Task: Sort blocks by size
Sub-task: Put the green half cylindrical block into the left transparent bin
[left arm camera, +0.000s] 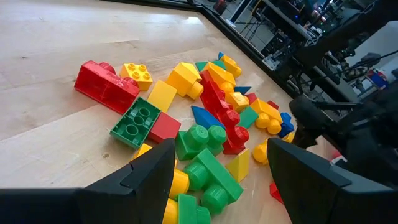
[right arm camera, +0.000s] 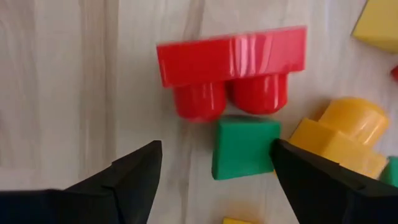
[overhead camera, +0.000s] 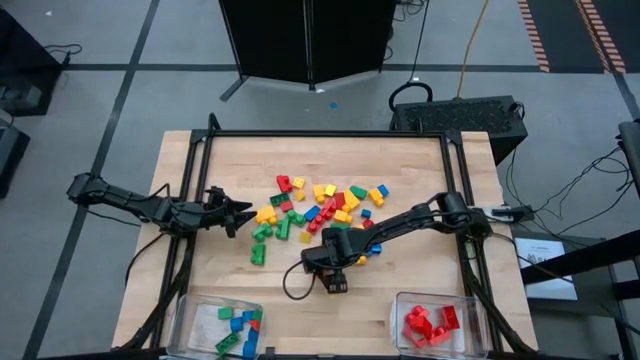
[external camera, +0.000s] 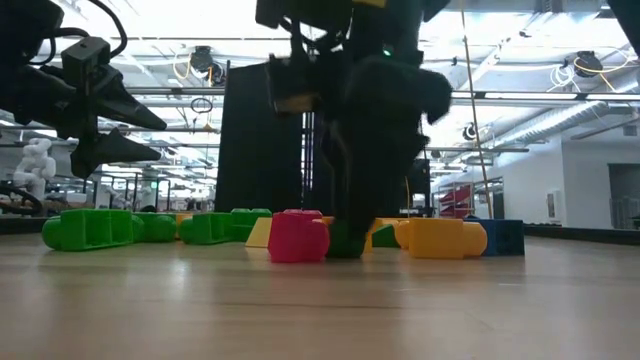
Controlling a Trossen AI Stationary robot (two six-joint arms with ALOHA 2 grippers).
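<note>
The right gripper is being held over the table, fingers spread apart (nothing gripped). A red block is lying just ahead, a green block between the fingers. The left gripper is waiting, fingers apart.

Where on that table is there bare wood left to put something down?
Bare wood lies between the two clear bins, left one and right one, and along the table's far edge behind the pile. The middle is crowded: the block pile sits there, with the right hand and left hand at its edges.
</note>
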